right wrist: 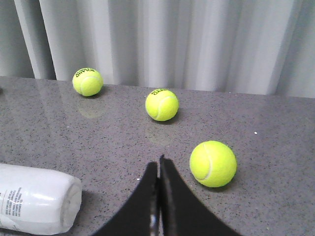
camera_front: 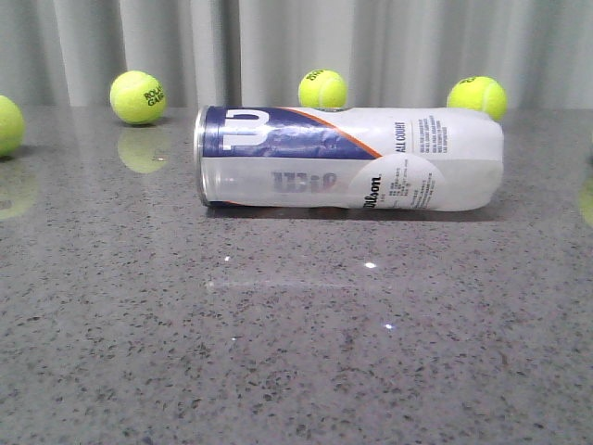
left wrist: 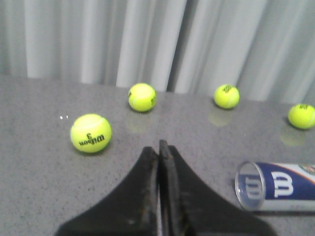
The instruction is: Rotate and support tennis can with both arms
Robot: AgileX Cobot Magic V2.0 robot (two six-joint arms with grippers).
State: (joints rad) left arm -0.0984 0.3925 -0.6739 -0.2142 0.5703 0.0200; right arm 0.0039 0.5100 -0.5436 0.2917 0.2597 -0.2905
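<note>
The tennis can lies on its side across the middle of the grey table, silver rim to the left, white closed end to the right. Neither arm shows in the front view. In the left wrist view my left gripper is shut and empty, with the can's open rim end off to one side and apart from it. In the right wrist view my right gripper is shut and empty, with the can's white end off to the other side, not touching.
Yellow-green tennis balls lie along the back of the table and at the left edge. One ball lies near my left gripper, another close beside my right gripper. Grey curtain behind.
</note>
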